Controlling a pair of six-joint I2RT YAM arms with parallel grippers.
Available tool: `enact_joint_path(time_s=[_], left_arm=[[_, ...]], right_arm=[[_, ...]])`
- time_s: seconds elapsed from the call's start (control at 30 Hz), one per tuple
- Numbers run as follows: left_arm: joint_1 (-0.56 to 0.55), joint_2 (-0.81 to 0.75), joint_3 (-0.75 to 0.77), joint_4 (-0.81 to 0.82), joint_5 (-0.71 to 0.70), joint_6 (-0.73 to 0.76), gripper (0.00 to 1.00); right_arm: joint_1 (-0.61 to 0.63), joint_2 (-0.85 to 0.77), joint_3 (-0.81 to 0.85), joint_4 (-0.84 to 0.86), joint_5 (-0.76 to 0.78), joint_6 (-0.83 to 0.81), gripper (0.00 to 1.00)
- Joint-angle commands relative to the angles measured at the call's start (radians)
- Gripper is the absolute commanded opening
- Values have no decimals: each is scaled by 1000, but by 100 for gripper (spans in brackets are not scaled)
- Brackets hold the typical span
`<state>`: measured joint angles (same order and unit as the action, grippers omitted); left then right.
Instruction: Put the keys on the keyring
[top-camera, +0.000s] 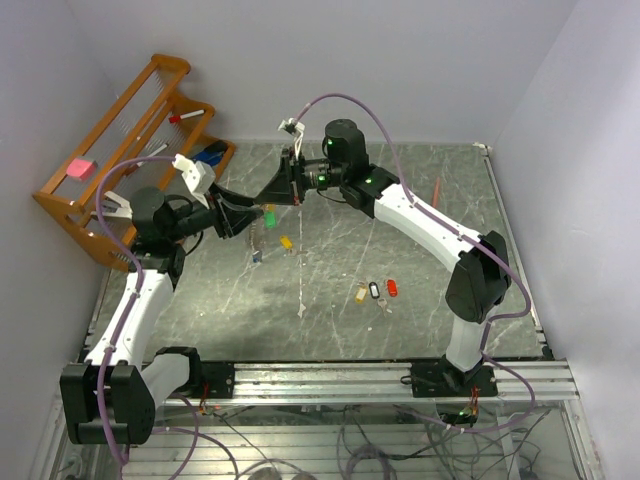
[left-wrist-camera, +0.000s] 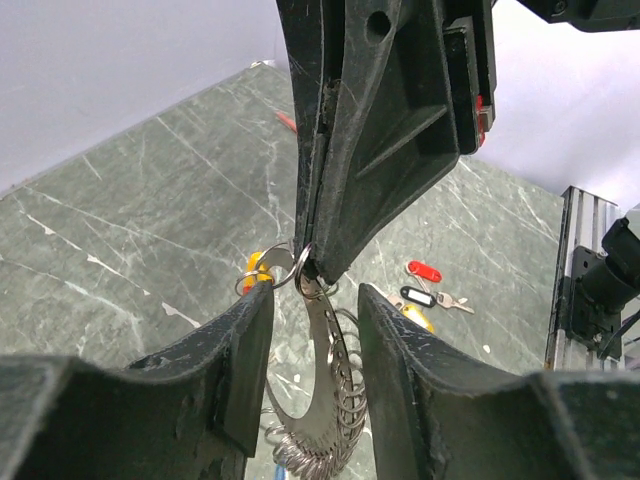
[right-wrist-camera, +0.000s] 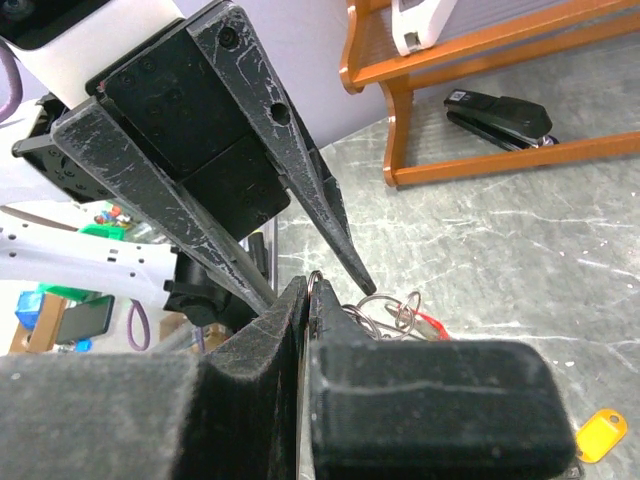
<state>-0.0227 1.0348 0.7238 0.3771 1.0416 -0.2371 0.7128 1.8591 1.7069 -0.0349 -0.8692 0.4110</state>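
Note:
My right gripper (right-wrist-camera: 322, 285) is shut on the keyring (left-wrist-camera: 284, 266), a thin silvery ring, held up above the table. A silvery crescent (left-wrist-camera: 330, 400) carrying several rings hangs below it. My left gripper (left-wrist-camera: 315, 308) is open, its fingers (left-wrist-camera: 240, 370) on either side of the crescent; the left fingertip is by the keyring. In the top view both grippers meet by a green tag (top-camera: 268, 215). Red (left-wrist-camera: 424, 271), black-and-white (left-wrist-camera: 417, 297) and yellow (left-wrist-camera: 417, 319) keys lie on the table. Another yellow key (top-camera: 286, 243) lies under the grippers.
A wooden rack (top-camera: 130, 150) stands at the back left, with a black stapler (right-wrist-camera: 500, 115) at its foot. A red pen (top-camera: 437, 190) lies at the back right. A small key (top-camera: 257, 256) lies near the left arm.

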Motion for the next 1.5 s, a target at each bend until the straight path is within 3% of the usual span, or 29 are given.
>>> enact_joint_path(time_s=[0.0, 0.2, 0.7, 0.97, 1.03, 1.13, 1.47], left_arm=[[2, -10, 32, 24, 18, -2, 51], [-1, 5, -4, 119, -7, -46, 53], [-21, 8, -24, 172, -14, -75, 50], [-42, 14, -26, 176, -16, -56, 38], [-46, 16, -26, 173, -8, -49, 25], [-49, 16, -20, 139, 1, -22, 14], [-49, 15, -9, 115, 73, 15, 14]], right_arm=[[-1, -49, 14, 8, 19, -14, 0], [-1, -53, 19, 26, 4, 5, 0], [8, -46, 28, 64, -3, 42, 0], [29, -39, 44, 39, 23, 21, 0], [31, -37, 49, 38, 22, 20, 0], [32, -40, 53, 26, 24, 10, 0], [32, -40, 65, -9, 20, -8, 0]])
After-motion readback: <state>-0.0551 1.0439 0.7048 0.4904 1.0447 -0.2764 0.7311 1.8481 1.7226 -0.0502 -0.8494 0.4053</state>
